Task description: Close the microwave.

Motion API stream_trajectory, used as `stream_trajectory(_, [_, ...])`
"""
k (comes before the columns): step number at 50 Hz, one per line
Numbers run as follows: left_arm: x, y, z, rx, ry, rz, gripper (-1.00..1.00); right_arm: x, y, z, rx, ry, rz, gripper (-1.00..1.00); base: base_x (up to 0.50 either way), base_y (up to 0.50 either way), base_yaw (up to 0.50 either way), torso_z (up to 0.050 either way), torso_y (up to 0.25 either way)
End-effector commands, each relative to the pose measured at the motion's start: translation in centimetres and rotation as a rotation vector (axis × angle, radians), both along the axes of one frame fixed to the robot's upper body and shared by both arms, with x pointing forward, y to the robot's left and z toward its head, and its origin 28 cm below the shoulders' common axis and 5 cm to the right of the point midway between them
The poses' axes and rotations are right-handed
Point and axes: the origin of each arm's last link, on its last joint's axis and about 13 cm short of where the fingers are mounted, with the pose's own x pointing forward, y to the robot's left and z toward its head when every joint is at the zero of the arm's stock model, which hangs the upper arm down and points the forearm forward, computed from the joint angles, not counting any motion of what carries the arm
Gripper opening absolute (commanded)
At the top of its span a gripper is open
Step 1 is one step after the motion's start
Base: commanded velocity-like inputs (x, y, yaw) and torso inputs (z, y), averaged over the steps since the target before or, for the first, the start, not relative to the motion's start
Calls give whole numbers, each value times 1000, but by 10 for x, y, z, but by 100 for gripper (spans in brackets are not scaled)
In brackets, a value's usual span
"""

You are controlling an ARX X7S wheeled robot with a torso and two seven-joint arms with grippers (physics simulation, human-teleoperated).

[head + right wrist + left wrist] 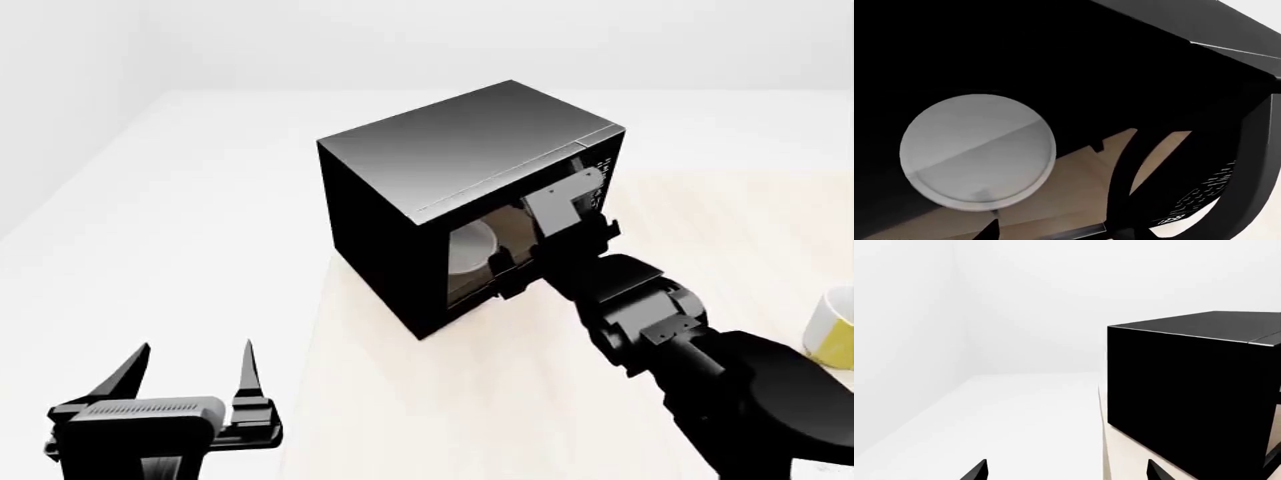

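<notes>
Sitting at centre frame in the head view on the pale bench [400, 400]: the microwave [441, 150], glossy black, white plate [470, 248] showing through the front window. Reaching in from lower right, the right tool [514, 277] pressing close against the microwave's front (whether open or closed, cannot tell, fingers being hidden). Hovering at lower left, well apart from the box, the left tool [194, 375] with fingers spread, gripping nothing. Peeking at the right edge, a yellow mug [834, 325].

microwave [441, 170] | big glossy black box, upright on pale wooden table, turned at an angle | windowed door nearly shut | white round plate [977, 152] inside | white-marked keypad strip [607, 165] beside door
</notes>
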Motion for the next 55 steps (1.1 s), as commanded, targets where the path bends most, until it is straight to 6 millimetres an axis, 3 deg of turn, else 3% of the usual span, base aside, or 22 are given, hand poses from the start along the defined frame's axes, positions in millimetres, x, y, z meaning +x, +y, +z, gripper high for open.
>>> stream_trajectory(1, [0, 0, 1, -3, -1, 0, 100, 8, 14, 5, 8, -29, 46, 100, 27, 5, 16, 0, 0])
stream_trajectory(15, [0, 0, -1, -4, 1, 0, 100, -1, 10, 2, 12, -54, 34, 100, 20, 6, 15, -3, 0])
stream_trajectory(55, [0, -1, 0, 2, 3, -3, 100, -129, 8, 45, 193, -329, 35, 100, 0, 0, 0, 0, 0])
